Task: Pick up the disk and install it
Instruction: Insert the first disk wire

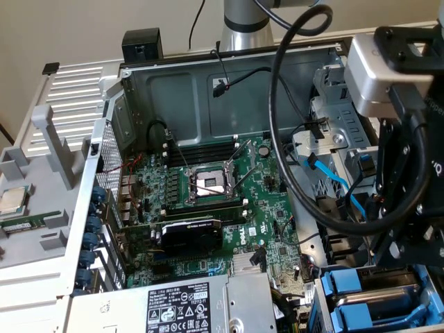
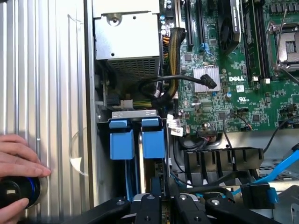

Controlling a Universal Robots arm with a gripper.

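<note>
The disk (image 2: 153,140) stands edge-on in the drive bay, its blue plastic frame end facing the wrist camera, and a thin edge of it runs back to the left of my fingers. A second blue frame (image 2: 121,139) sits in the slot beside it. My gripper (image 2: 161,199) is right over this bay, its black fingers (image 2: 148,205) drawn in close together. In the exterior view the gripper (image 1: 402,243) hangs over the case's near corner on the exterior view's right, just above two blue frames (image 1: 350,286).
The open computer case holds a green motherboard (image 1: 208,187), a grey power-supply box (image 1: 187,305) and black and blue cables (image 1: 333,182) beside the bay. A person's hand (image 2: 18,156) rests on the ribbed panel, holding a black and blue round object (image 2: 18,192). A small silver chip (image 1: 12,200) lies outside the case.
</note>
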